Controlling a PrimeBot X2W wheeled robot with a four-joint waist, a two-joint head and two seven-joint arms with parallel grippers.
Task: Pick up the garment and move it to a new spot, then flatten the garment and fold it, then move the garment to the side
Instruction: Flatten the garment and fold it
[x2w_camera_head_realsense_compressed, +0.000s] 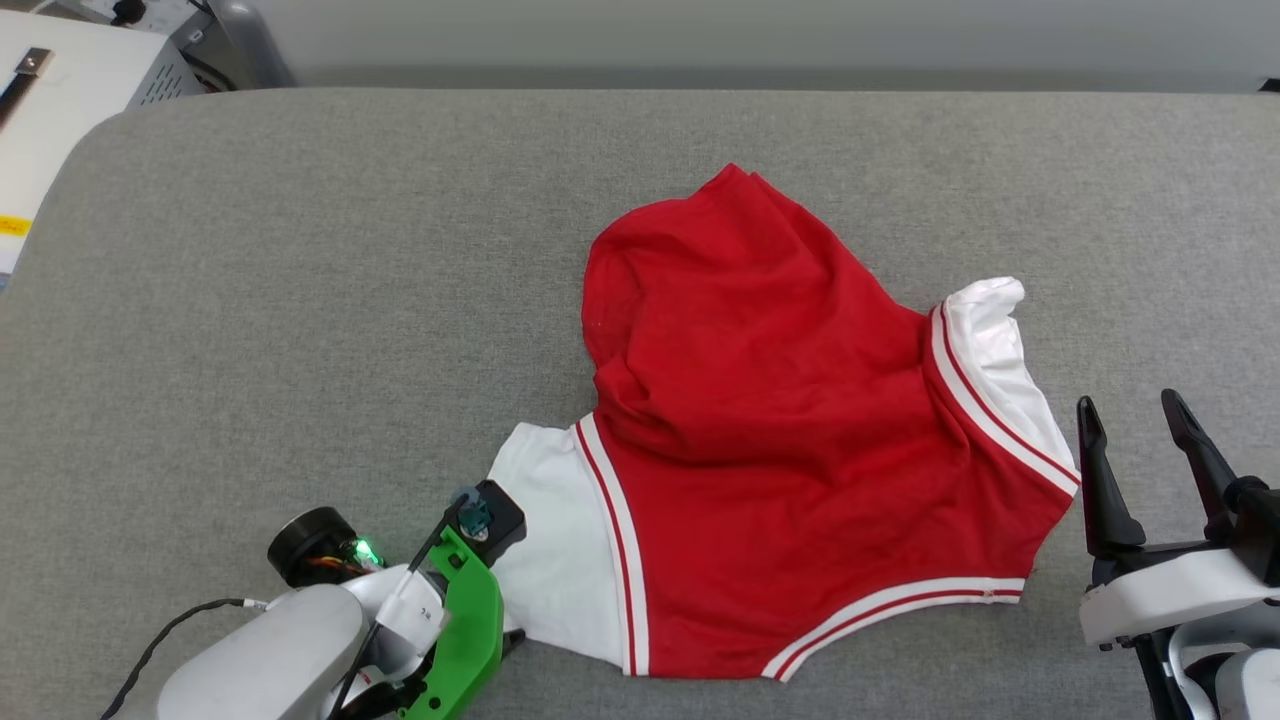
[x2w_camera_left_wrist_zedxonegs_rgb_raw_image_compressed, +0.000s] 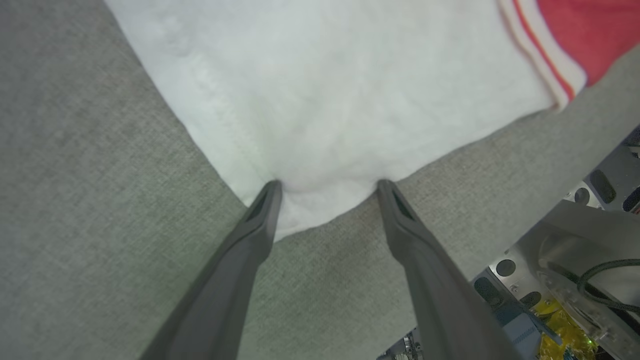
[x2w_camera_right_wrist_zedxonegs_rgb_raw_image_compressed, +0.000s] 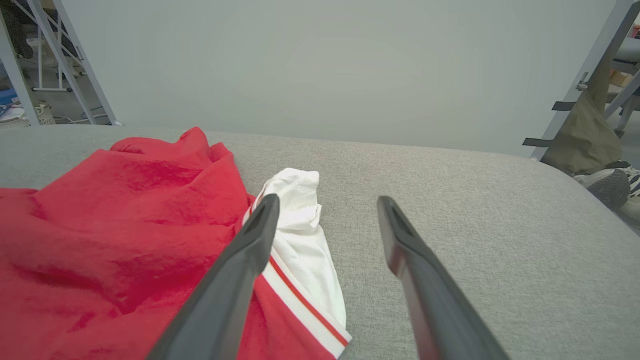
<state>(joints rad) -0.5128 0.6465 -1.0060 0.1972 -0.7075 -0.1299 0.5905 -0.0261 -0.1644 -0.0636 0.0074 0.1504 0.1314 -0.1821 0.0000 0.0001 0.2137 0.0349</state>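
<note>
At the left, the left fingers (x2w_camera_left_wrist_zedxonegs_rgb_raw_image_compressed: 327, 187) stand spread wide and grip nothing. Both tips press on the near corner of the white left sleeve (x2w_camera_left_wrist_zedxonegs_rgb_raw_image_compressed: 325, 100), with the wrist tipped steeply over the bench (x2w_camera_head_realsense_compressed: 300, 300). The garment (x2w_camera_head_realsense_compressed: 780, 450) lies rumpled mid-bench, plain red side up, and in the head view its sleeve-to-sleeve line runs from 8 to 2 o'clock. The right sleeve (x2w_camera_head_realsense_compressed: 995, 350) sits at about 10 o'clock from the right fingers (x2w_camera_head_realsense_compressed: 1128, 420), just beside them but apart. These are also wide open and empty, pointing to 12 o'clock, well above the bench. The left arm looks nearer: closing there should pinch the sleeve's corner.
</note>
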